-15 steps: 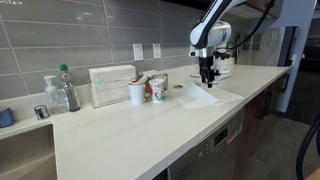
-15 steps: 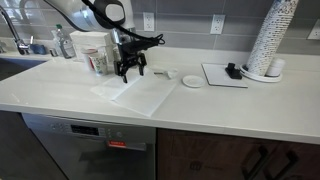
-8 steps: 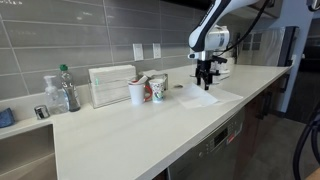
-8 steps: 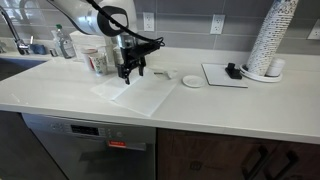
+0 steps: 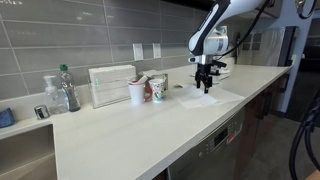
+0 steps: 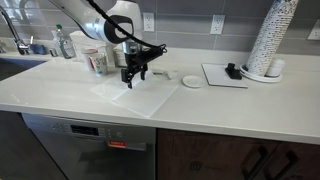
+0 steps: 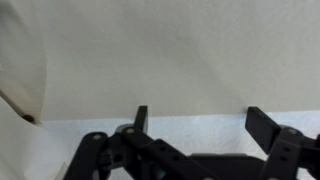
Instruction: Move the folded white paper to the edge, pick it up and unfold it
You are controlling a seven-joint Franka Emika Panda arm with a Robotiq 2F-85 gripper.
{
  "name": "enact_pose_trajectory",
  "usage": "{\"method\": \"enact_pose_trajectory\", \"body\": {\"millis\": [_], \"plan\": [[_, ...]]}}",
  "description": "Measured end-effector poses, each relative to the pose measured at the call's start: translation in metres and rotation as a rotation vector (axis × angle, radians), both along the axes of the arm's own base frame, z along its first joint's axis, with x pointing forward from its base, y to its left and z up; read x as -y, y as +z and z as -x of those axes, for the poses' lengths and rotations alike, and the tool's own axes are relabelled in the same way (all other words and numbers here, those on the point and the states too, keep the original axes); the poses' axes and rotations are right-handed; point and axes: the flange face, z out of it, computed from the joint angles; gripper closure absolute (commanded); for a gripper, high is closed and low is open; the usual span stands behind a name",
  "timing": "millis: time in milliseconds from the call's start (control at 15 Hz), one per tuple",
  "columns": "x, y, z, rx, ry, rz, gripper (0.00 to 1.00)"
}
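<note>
The folded white paper (image 6: 135, 94) lies flat on the white countertop, also seen in an exterior view (image 5: 205, 97) and as the bright band under the jaws in the wrist view (image 7: 190, 135). Its near side lies close to the counter's straight front edge (image 6: 150, 123). My gripper (image 6: 131, 82) hangs just above the paper's far part, also seen in an exterior view (image 5: 205, 88). Its fingers are spread apart with nothing between them (image 7: 200, 115).
Two cups (image 5: 137, 92) and a white ribbed box (image 5: 110, 86) stand left of the paper by the tiled wall. A small white dish (image 6: 191, 81), a tray (image 6: 225, 75) and a tall stack of cups (image 6: 272, 40) stand to its other side. A sink (image 6: 20, 60) is at the far end.
The gripper has shifted slightly along the counter over the paper's far part and sits a little lower. The paper has not visibly moved.
</note>
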Motion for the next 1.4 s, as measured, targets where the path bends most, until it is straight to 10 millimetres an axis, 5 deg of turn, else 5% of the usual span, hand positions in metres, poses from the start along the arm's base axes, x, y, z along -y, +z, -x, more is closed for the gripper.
{"method": "enact_pose_trajectory", "body": {"millis": [400, 867, 1400], "plan": [[0.0, -0.023, -0.008, -0.026, 0.011, -0.029, 0.0], [0.001, -0.02, -0.014, -0.05, 0.012, -0.037, 0.0], [-0.004, 0.043, 0.008, -0.138, -0.11, -0.11, 0.0]]}}
